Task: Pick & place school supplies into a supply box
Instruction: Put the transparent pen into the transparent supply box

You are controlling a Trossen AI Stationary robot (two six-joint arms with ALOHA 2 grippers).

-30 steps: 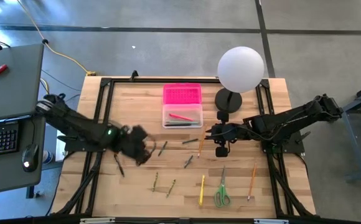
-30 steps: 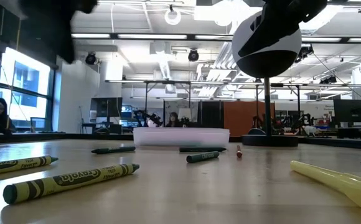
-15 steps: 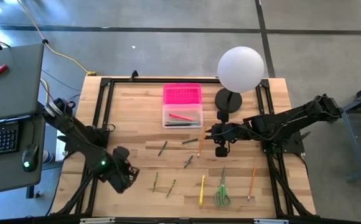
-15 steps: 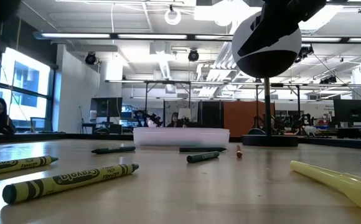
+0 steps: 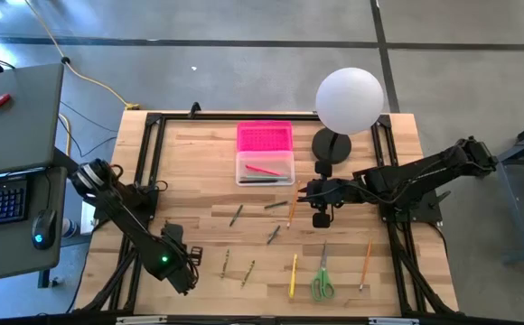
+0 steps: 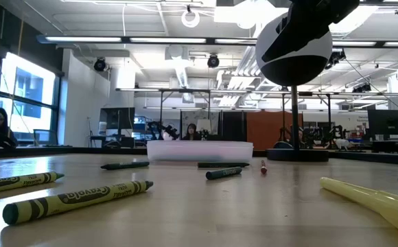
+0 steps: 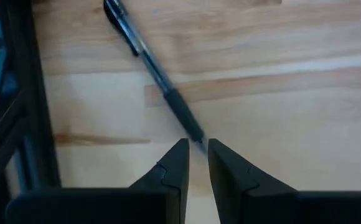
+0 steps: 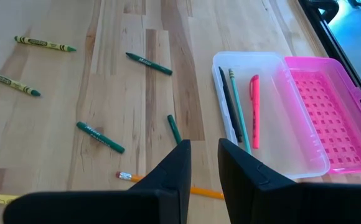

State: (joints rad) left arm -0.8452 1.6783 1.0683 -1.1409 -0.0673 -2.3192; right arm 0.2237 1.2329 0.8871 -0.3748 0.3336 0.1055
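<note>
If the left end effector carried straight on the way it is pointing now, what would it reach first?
Most likely the dark pen. In the wrist view its tip lies just ahead of the gap between the left end effector fingers, on the bare wooden table. How high the fingers are above the wood is unclear.

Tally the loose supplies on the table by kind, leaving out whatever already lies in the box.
Crayons: 5
Orange pencils: 2
Yellow pen: 1
Scissors: 1
Black pen: 1
Total: 10
</note>
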